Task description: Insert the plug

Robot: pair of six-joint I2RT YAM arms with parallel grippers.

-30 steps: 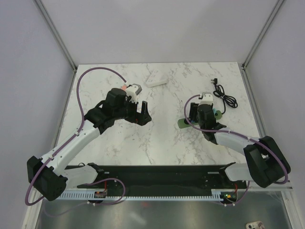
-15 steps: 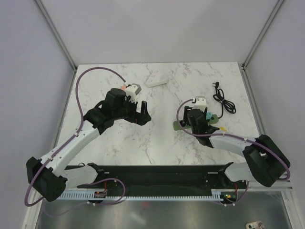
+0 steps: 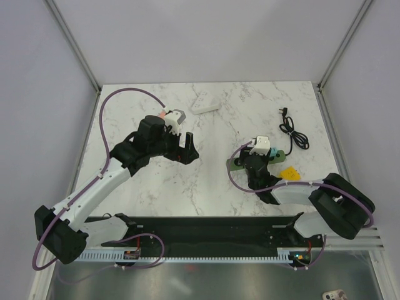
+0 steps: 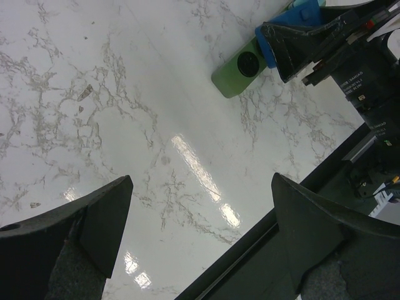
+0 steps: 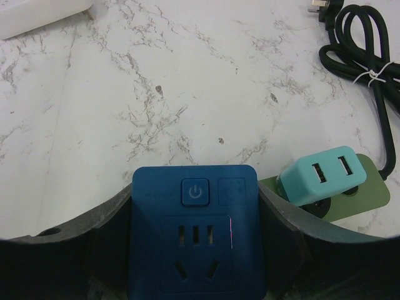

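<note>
Between the two dark fingers of the right gripper [image 3: 252,159] we see the plug [image 5: 195,212], a bright-blue cube. The fingers press against its left and right sides, so the gripper is clamped on it at about two-thirds of its spread. The face turned to the wrist camera carries a power button, with socket slots under it.

Just past the right finger, to the right of the plug, lies the green power strip [image 5: 370,190]. A small teal adapter [image 5: 322,176] sits in it, tilted and close to that finger. Further out ahead and to the right of the fingers, a coiled black cable [image 5: 369,69] lies on the marble table [image 5: 156,94]. Far ahead to the left, a white object [image 5: 37,15] shows at the picture's edge.

From the left wrist, the blue block sits over the strip close to its rounded end, where a round black button shows. We cannot tell whether its pins are seated. From above, a yellow block [image 3: 287,173] lies just beside the right arm, on the near side of the strip.

Well apart to the left, the left gripper [image 4: 201,181] hangs over bare marble with its fingers spread as wide as they go, holding nothing. The plug lies well to the right of those fingers.
</note>
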